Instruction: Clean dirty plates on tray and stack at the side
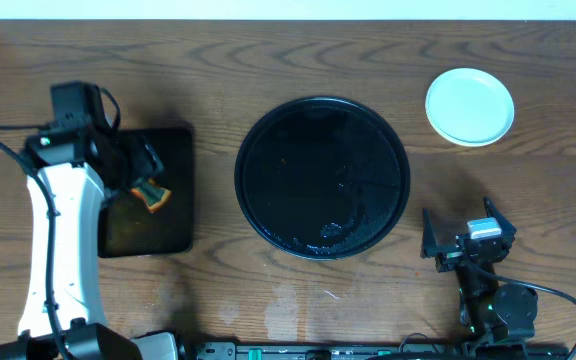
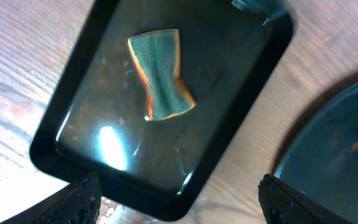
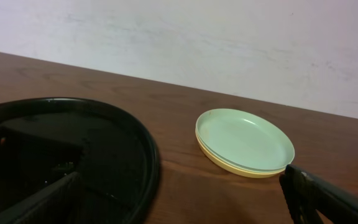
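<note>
Plates (image 1: pixel 470 106) stacked beside tray (image 1: pixel 268 150), beyond open right end effector (image 1: pixel 461 230)

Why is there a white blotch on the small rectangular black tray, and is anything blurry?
Left wrist view: the blotch is glare off the rectangular glossy black tray, below the green sponge; fingers of the left gripper look soft. Right wrist view: fingers of the right gripper blur, the stacked pale plates look sharper. Overhead view: glints on the round glossy black tray.

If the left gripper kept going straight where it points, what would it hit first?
Probably the small rectangular tray, near its rim and short of the sponge; depth is unclear.
</note>
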`<control>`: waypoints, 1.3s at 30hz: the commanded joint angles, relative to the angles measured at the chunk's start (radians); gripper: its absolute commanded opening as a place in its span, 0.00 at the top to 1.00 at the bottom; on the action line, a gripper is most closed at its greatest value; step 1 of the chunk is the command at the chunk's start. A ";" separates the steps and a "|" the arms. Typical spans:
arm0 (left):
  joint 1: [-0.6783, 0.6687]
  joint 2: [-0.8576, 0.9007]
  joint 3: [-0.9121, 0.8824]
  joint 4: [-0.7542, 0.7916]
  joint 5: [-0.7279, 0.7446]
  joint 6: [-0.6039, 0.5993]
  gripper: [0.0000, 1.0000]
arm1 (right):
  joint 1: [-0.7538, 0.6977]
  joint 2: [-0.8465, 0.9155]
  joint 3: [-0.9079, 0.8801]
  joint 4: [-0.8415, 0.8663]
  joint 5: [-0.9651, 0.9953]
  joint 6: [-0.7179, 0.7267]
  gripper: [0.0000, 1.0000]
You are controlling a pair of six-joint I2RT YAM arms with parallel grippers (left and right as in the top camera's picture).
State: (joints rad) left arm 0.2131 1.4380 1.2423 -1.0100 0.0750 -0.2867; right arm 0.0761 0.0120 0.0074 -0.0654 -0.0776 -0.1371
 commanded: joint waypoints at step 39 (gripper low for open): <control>-0.201 -1.166 -1.238 1.051 -0.050 0.073 0.18 | 0.008 -0.007 -0.002 -0.004 0.006 -0.010 0.01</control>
State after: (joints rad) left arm 0.0280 0.3378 0.0196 0.0742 0.0425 -0.2310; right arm 0.0761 0.0116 0.0074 -0.0658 -0.0742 -0.1394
